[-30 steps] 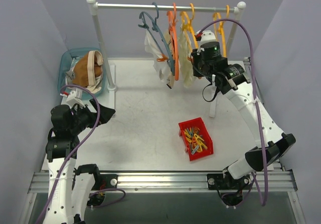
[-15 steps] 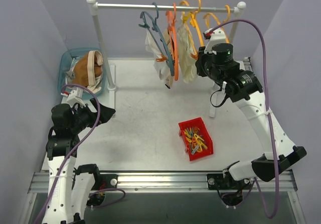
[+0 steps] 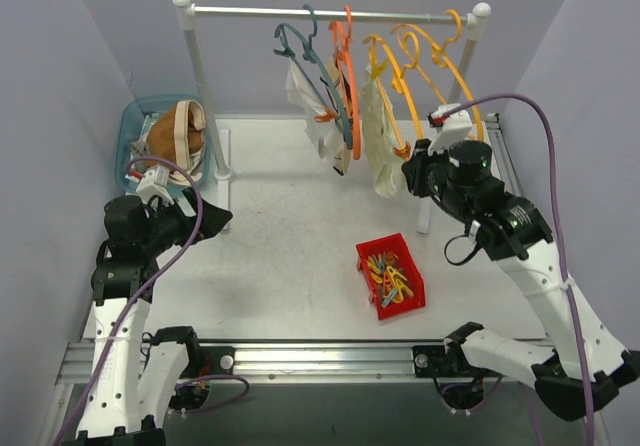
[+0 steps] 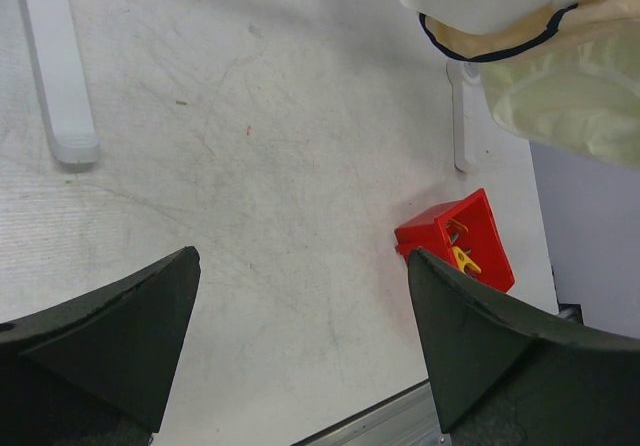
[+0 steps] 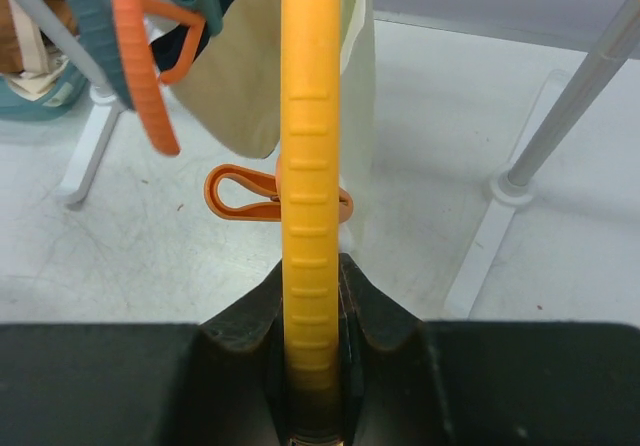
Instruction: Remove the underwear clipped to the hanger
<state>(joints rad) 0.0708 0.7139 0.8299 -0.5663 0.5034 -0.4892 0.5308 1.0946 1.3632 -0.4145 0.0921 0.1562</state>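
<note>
While right end effector [image 5: 312, 288] pinches yellow hanger [image 5: 309, 116], underwear [image 5: 243, 78] hangs just beyond

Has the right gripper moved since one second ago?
Yes. The right gripper, shut on the yellow plastic hanger, moved nearer, away from the silver clothes rail.

Pale lilac walls [image 3: 100, 26] around white table [image 3: 290, 226]

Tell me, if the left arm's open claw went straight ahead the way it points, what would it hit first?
Probably the bare table: the left gripper, jaws open, points down at it. The red bin sits off to the right of that line, though depth is hard to judge.
</note>
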